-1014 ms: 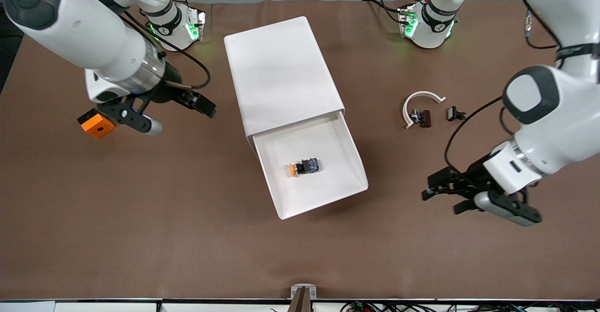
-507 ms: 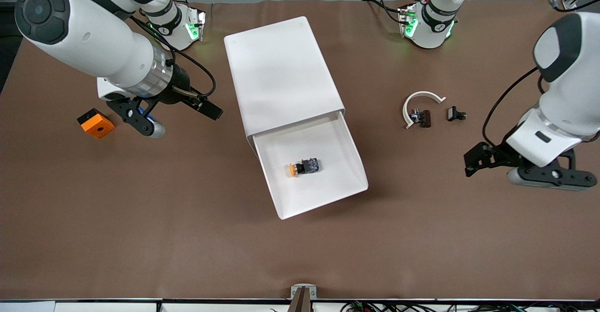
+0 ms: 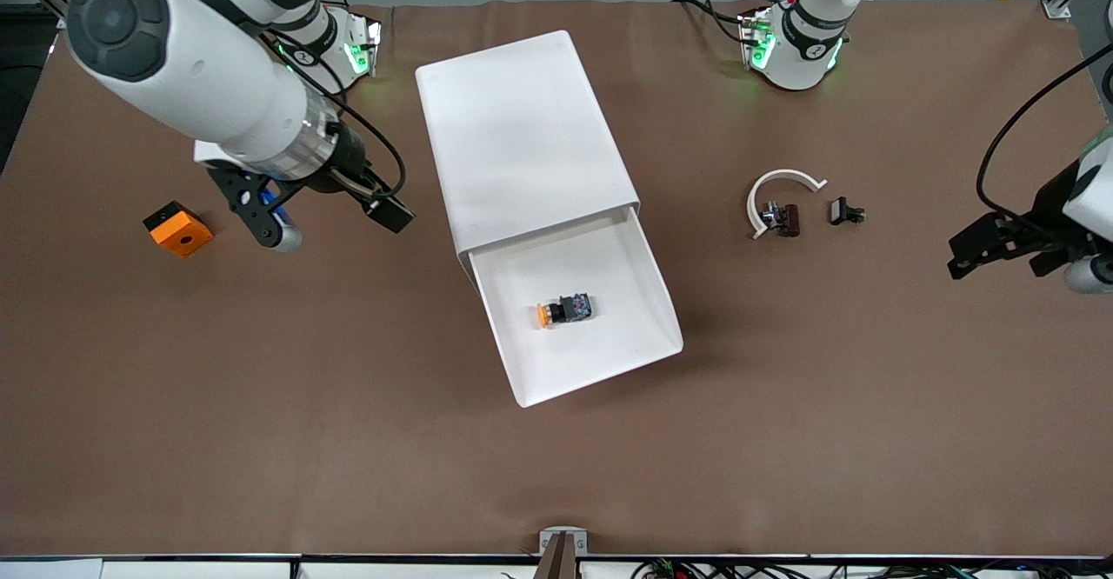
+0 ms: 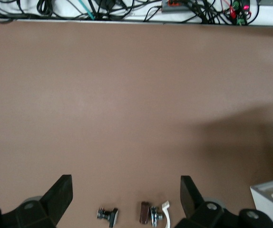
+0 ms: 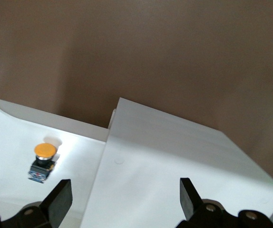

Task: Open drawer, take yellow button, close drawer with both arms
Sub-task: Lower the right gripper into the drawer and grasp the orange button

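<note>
Drawer is already pulled out of the white cabinet, and the button is lying on its side on the tray floor, orange cap toward the right arm's end, so I'd say we're at the "take button" step with nothing grabbed yet.

Right gripper hangs over bare worktop between the orange square block and the cabinet, jaws spread and empty; its wrist view looks down on the cabinet top and the button. Left gripper is out at the left arm's end, jaws also apart, holding nothing, still drawing up and away.

Next move probably needs one gripper to come over the tray and drop straight down on that small body.

Hard bits: the left arm is mostly cut off at the frame edge, and the lower drawers can't be seen. The black clips by the white curved band are too tiny to read.
</note>
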### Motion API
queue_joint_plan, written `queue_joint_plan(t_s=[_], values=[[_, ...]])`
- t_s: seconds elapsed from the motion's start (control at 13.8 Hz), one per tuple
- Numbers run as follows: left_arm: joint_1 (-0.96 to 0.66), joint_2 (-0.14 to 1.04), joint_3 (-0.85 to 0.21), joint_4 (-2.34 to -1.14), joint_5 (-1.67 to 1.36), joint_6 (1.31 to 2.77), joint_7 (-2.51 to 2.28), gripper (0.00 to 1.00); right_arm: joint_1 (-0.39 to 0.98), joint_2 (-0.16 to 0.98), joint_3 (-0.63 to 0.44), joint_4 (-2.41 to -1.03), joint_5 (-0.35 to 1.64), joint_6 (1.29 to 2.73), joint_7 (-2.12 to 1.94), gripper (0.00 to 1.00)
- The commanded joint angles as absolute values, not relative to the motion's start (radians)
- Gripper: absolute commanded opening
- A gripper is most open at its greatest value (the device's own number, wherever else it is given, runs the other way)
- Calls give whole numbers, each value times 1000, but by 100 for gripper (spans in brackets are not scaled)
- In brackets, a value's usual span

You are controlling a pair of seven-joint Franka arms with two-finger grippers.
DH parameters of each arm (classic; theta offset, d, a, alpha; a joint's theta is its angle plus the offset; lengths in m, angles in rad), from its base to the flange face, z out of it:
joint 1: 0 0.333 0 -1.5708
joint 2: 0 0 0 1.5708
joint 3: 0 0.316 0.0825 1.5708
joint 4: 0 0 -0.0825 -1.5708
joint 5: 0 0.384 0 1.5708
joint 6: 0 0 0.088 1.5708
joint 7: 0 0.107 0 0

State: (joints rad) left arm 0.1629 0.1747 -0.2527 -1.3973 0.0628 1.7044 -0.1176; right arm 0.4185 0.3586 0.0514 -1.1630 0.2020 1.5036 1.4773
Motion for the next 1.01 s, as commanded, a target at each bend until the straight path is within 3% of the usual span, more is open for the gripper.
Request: queue_joint_plan(t_s=[0.0,0.43,0.72,0.94], values=[[213,146,-256,-1439,74,1683,-94,100,459,431,54,-1125,184,1600,1764,100],[213,149,-255,-1465,66,1686,-78,100,535,643,44,-916,181,1674,2068,100],[199,155,-253,-1454,64,1700,-78,100,567,695,41,-902,175,1782,2201,100],[155,156,-233,-1450,66,1703,-86,100,673,794,-43,-850,130,1850,2281,100]])
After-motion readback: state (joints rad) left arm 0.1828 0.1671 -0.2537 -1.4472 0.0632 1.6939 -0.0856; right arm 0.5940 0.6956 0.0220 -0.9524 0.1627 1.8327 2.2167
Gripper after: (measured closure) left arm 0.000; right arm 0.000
